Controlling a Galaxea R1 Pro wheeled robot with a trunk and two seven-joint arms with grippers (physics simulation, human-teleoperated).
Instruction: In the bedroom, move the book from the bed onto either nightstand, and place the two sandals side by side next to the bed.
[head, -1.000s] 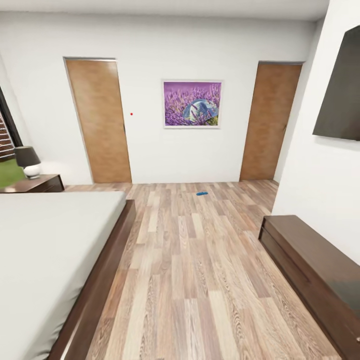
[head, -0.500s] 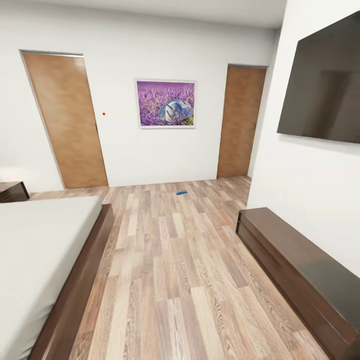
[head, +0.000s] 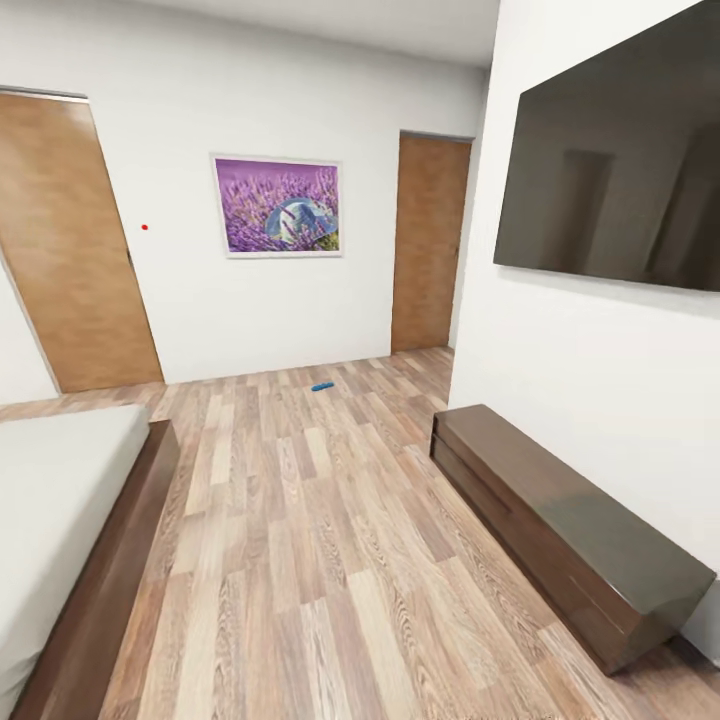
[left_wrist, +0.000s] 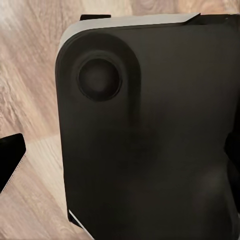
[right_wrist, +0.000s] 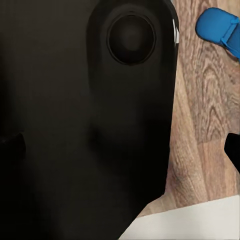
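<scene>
the head view looks across the bedroom: the wood plank floor runs to a white far wall with a purple lavender picture between two brown doors, one door at the left and another door at the right. at the lower left lies a corner of the bed, dark brown frame under an off-white mattress. along the right wall a long low dark brown cabinet sits on the floor below a big black wall screen. a small blue sandal lies flat on the floor near the far wall, well apart from the bed and from the cabinet. in the right wrist view a dark rounded housing of the robot with a round boss blocks most of the frame, so the pose of the right arm and whether the right pincer is wide or narrow cannot be told; beside the housing is plank floor, and on it part of a bright blue sandal lies flat, close to that arm's camera. the left wrist view is likewise taken up by a dark rounded housing over the plank floor, and the left pincer's state cannot be told either.
</scene>
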